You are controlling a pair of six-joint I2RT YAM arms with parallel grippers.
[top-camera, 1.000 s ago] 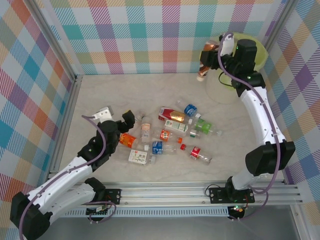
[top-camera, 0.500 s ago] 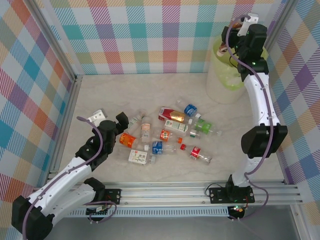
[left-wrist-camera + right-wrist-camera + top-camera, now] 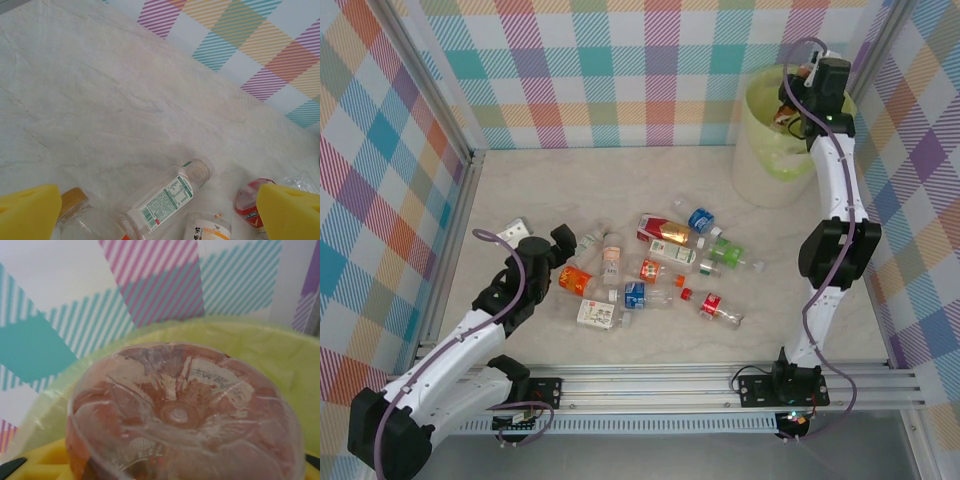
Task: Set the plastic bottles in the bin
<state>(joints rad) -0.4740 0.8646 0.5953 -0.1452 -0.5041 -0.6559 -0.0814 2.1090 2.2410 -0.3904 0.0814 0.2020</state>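
A pale marbled bench sits inside checked walls, with two arms bolted at its near edge; the far right corner holds the bin, a tall whitish bucket lined with a yellow-green bag.

The right arm reaches up and back so that its wrist hangs over the mouth of the bin; the right fingers are clenched on a brown-tinted bottle; its ribbed base faces the wrist camera with the bag's rim beyond it; the hold looks meant to carry it over the opening, so that letting go should drop it inside.

The left arm stretches across the left of the bench toward the heap; the left fingers are spread wide and hold nothing, and appear set to straddle whatever is picked next.

The remaining plastic bottles lie on their sides in a loose cluster at mid-bench, well apart from the bin, some touching, with red, orange, blue and green labels; roughly a dozen are yet to go in.

Nearest the left fingers lies a clear bottle with a green and white label, tilted on its side between the two yellow pads; it seems the likeliest next pick.
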